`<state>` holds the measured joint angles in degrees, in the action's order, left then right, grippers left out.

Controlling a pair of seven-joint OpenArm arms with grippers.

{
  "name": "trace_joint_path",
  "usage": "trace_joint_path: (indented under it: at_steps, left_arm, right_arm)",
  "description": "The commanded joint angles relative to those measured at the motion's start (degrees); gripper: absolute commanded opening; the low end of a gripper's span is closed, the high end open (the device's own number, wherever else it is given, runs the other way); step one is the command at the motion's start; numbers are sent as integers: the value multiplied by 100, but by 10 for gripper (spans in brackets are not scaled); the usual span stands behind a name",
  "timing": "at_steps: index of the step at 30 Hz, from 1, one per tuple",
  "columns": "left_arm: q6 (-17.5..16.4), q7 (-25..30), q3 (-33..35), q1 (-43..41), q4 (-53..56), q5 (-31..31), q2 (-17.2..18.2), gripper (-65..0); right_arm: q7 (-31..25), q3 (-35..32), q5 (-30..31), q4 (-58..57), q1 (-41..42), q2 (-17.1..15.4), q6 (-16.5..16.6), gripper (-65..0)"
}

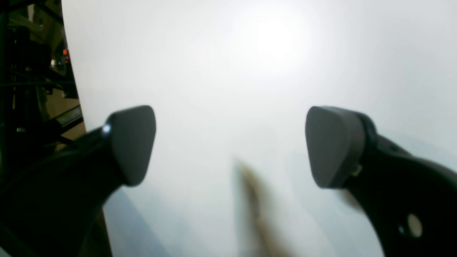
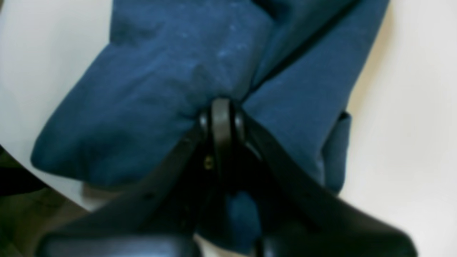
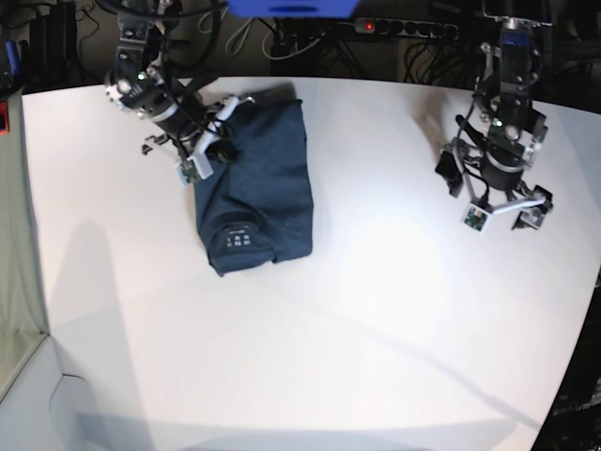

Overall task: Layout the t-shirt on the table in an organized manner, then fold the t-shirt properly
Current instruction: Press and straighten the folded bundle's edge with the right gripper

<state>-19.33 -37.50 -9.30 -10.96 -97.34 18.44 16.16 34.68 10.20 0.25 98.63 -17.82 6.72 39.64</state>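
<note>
Gripping: our right gripper [image 2: 222, 107] is pinched shut on the t-shirt [image 3: 254, 183], bunched near the table [image 3: 376, 329] far edge.
Idle: our left gripper [image 1: 230, 146] hovers wide apart, well away.
Care: we judge a slow, low pull spreads cloth best.

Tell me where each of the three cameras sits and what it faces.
Left wrist: behind the open left end effector, looking down at bare table.
Right wrist: behind the right end effector, shut on the t-shirt.
Base: overhead, facing down on the table and both arms.
Shared: right wrist and base both show the t-shirt.
</note>
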Motion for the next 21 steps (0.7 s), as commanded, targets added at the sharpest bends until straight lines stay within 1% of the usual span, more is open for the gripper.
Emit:
trace_joint_path:
  at_steps: [1, 3, 6, 10, 13, 17, 21]
  left_arm:
    - [56, 70, -33, 19, -99, 33, 50, 0]
    - [56, 70, -33, -78, -108, 33, 50, 0]
    - [56, 70, -33, -174, -248, 7, 41, 0]
    - [56, 70, -41, -368, -539, -2, 23, 0]
    - [56, 70, -41, -649, -741, -11, -30, 0]
    - [56, 70, -129, -939, -811, -11, -188, 0]
    - [56, 70, -402, -1115, -820, -11, -451, 0]
  right_arm:
    - [238, -22, -135, 67, -42, 18, 36, -650]
    - [238, -22, -135, 278, -59, 18, 36, -650]
    - [238, -13, -135, 937, -138, 27, 36, -650]
    - [238, 101, -144, 1684, -147, 159, 36, -650]
    - [238, 453, -144, 1614, -94, 159, 36, -650]
    - [194, 1068, -144, 1183, -94, 150, 36, -650]
    - [185, 1367, -144, 761, -86, 141, 36, -650]
